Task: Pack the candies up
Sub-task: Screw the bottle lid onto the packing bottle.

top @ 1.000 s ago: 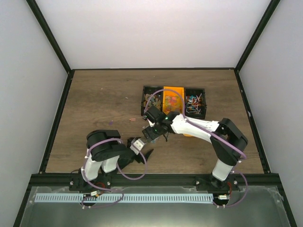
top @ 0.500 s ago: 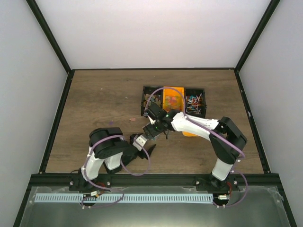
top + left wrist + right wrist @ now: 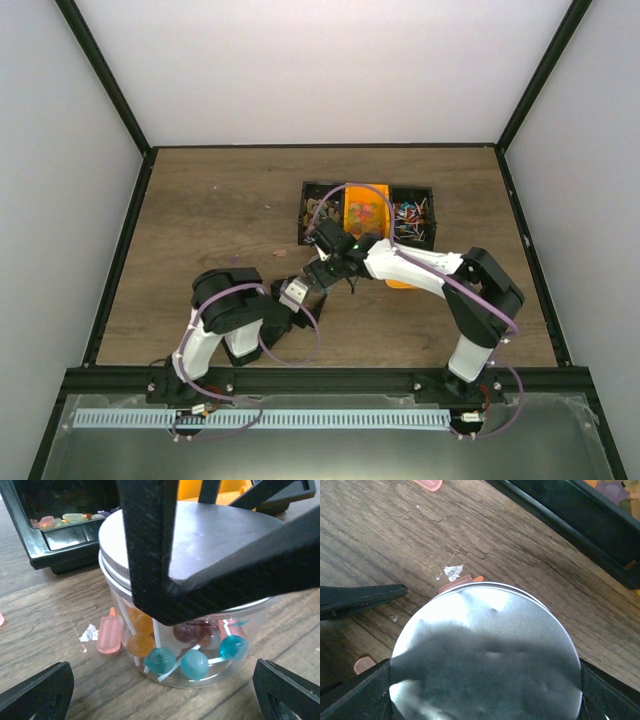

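Observation:
A clear jar [image 3: 200, 645] with a silver lid [image 3: 485, 650] stands on the wooden table and holds teal, orange and brown candies on sticks [image 3: 195, 664]. My right gripper [image 3: 485, 695] comes down from above with a finger against each side of the lid, shut on it. My left gripper [image 3: 162, 700] is level with the jar's base, open wide, its fingertips [image 3: 35, 692] on either side of the jar and apart from it. A pink candy [image 3: 109, 634] lies against the jar. In the top view both grippers [image 3: 308, 292] meet at the jar [image 3: 322, 272].
A black compartment tray [image 3: 305, 215] sits just behind the jar with an orange bin [image 3: 365, 210] in its middle and candies on sticks at its right. Loose pink candies [image 3: 427, 484] and wrapper scraps [image 3: 453, 572] lie on the table around the jar.
My left gripper has moved forward, up to the jar, staying open. The right gripper has barely shifted on the lid.

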You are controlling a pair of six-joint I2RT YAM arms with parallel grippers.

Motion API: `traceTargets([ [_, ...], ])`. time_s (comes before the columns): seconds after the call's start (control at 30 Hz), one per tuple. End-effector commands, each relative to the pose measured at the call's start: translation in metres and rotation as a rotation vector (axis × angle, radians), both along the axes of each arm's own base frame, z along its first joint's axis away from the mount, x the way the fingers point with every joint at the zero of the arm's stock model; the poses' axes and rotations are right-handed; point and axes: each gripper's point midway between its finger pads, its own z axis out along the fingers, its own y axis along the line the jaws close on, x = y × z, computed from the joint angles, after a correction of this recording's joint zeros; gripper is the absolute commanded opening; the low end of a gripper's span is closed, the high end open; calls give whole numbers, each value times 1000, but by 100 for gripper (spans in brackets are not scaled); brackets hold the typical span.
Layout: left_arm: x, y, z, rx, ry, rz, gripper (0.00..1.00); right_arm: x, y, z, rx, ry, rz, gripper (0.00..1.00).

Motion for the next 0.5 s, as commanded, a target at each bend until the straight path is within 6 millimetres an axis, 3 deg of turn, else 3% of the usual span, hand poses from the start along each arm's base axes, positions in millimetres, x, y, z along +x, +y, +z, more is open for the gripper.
traceTargets([
  [0.0,14,-11,13,-138,-58,6,100,-73,-15,-67,-137,254,100,86],
  [0.17,10,-23,10,-131,-56,-66,100,-76,-13,-70,-139,258,114,86],
  [0.47,-31,-43,2,-54,-51,-366,100,-75,-6,-73,-130,264,132,87],
])
